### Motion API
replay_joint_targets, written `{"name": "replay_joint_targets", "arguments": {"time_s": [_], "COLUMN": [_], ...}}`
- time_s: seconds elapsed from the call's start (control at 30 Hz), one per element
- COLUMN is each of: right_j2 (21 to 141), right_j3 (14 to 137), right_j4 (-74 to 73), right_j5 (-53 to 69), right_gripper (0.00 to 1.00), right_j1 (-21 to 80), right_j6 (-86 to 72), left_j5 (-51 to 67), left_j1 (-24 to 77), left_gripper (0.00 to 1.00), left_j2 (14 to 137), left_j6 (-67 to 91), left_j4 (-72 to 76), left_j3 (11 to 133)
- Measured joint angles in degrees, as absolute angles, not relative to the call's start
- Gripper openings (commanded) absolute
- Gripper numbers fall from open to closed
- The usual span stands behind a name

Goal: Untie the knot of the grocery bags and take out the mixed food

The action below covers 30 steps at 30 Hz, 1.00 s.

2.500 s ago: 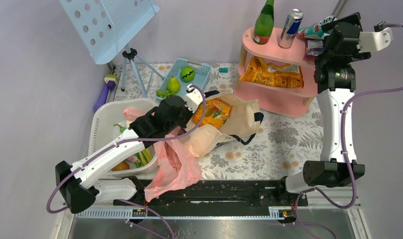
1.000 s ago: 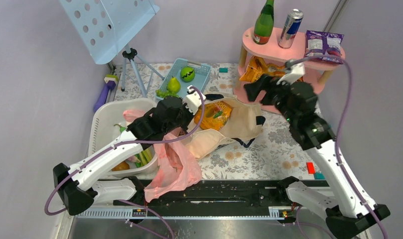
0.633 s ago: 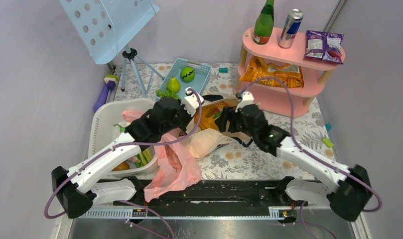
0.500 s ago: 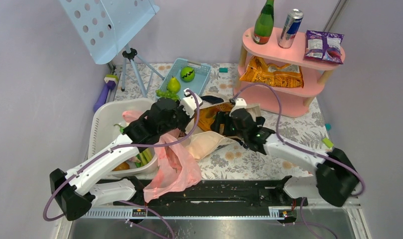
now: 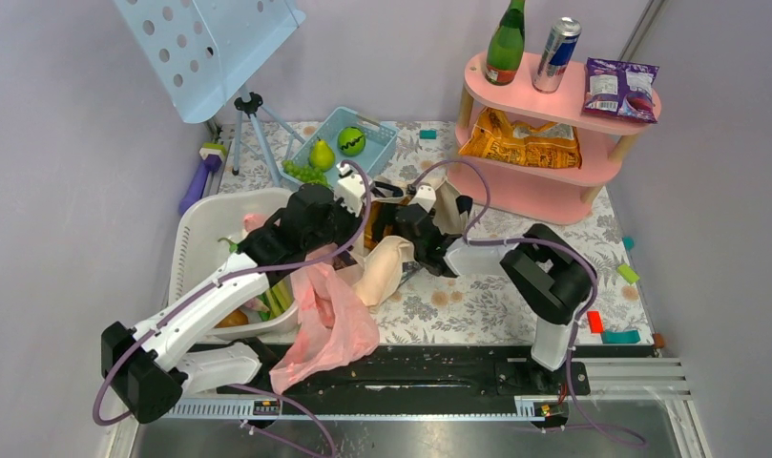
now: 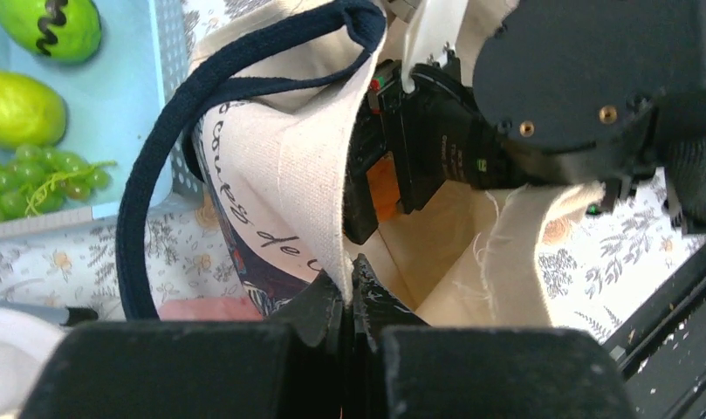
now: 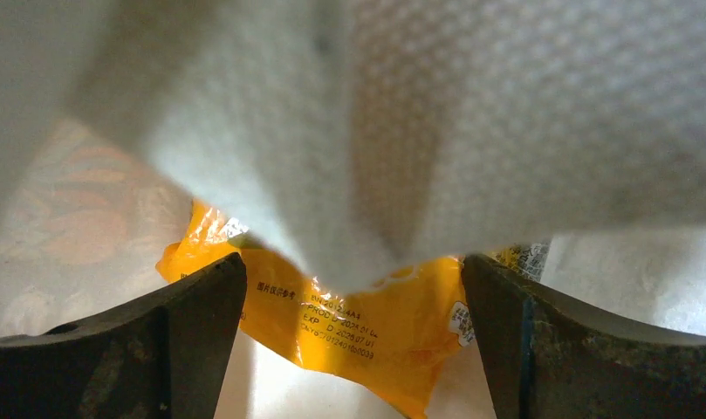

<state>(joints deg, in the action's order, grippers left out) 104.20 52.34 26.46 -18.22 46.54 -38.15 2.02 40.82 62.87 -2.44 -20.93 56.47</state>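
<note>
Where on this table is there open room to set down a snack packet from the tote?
Roomiest: the floral tablecloth between the canvas tote, the right arm's forearm and the front rail. More bare cloth lies in front of the pink shelf, on the right. Crowded: the tote, pink bag and white tub, where both arms meet.

A: Tote (image 5: 389, 270) pos?
B: Sat mid-table, w/ packet (image 7: 366, 325) inside. Plastic bag (image 5: 329, 320) lay just L of it, touching, against tub's (image 5: 193, 243) R side.
A: In tub?
B: Leeks (image 5: 279, 298). Tray (image 5: 382, 143) behind tote held pear (image 5: 321, 154). Shelf (image 5: 525, 93) stood back R; bottle (image 5: 506, 43) & can (image 5: 558, 52) on top.
</note>
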Motion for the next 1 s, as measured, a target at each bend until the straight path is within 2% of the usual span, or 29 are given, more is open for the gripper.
{"name": "replay_joint_targets", "arguments": {"time_s": [0.13, 0.27, 0.43, 0.57, 0.63, 0.77, 0.9, 0.93, 1.0], "right_j2": [106.9, 108.2, 109.0, 109.8, 110.7, 111.7, 110.9, 110.3, 108.7], "right_j3": [56.9, 61.0, 63.4, 64.1, 65.3, 66.8, 66.1, 65.6, 64.0], "right_j4": [22.1, 15.6, 10.4, 8.4, 7.3, 5.5, 5.7, 5.8, 6.2], "right_j5": [-20.8, -22.4, -22.4, -22.4, -22.3, -22.1, -22.7, -22.9, -22.8], "right_gripper": [1.0, 0.94, 0.99, 0.97, 0.82, 0.36, 0.04, 0.0, 0.0], "right_j1": [48.1, 49.3, 49.5, 49.7, 49.8, 50.0, 49.9, 49.9, 49.9], "right_j6": [-39.6, -40.8, -42.6, -43.4, -43.4, -43.0, -43.2, -43.4, -43.4], "left_j5": [-0.8, -1.0, 0.8, 0.9, 0.8, 0.9, 1.4, 1.6, 2.1], "left_j1": [40.0, 39.1, 38.7, 38.6, 38.4, 37.9, 37.6, 37.3, 37.0], "left_gripper": [0.0, 0.0, 0.0, 0.0, 0.0, 0.0, 0.0, 0.0, 0.0], "left_j2": [64.0, 64.2, 64.1, 63.2, 62.7, 62.3, 61.7, 61.5, 61.0], "left_j6": [3.3, 7.5, 12.0, 15.6, 17.2, 19.0, 19.4, 19.3, 18.9], "left_j4": [-20.9, -20.9, -19.7, -19.2, -18.7, -18.1, -17.3, -17.3, -17.1], "left_j3": [56.5, 56.5, 56.5, 56.5, 55.9, 55.1, 54.7, 54.7, 54.7]}}
